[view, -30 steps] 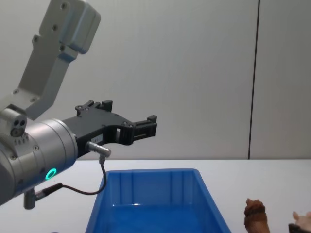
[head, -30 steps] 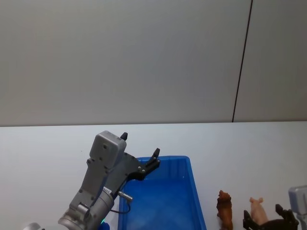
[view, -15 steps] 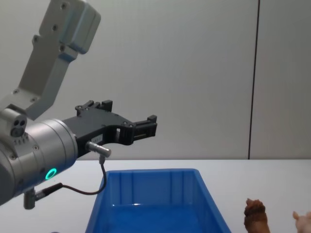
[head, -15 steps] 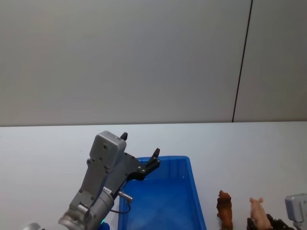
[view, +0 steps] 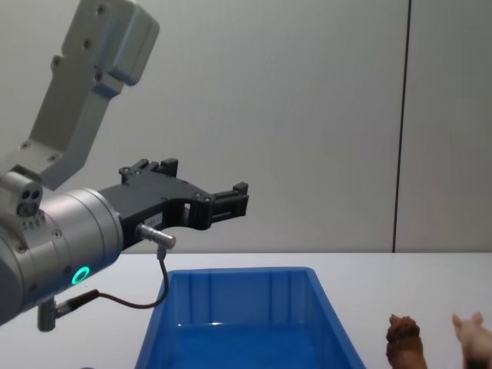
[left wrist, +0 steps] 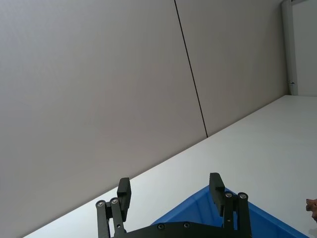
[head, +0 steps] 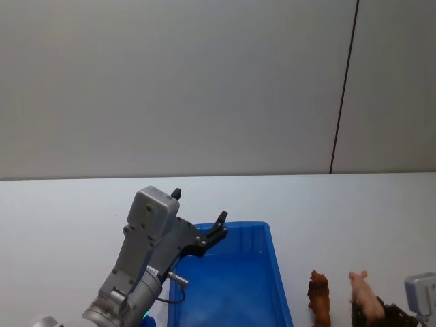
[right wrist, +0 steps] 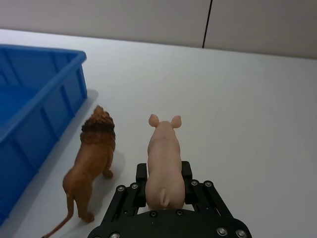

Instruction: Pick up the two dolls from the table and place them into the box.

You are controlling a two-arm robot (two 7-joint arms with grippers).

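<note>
Your right hand [right wrist: 163, 171] pinches the pig [right wrist: 162, 148] by its rump, left hand [left wrist: 170, 184] spread above the box [right wrist: 49, 106]; a slip could topple the lion [right wrist: 91, 158].

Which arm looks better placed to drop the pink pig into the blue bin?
Right. The right claw is closed on the pink pig, near the blue bin. The left claw hangs open and empty above the bin's far end, away from the pig.
</note>
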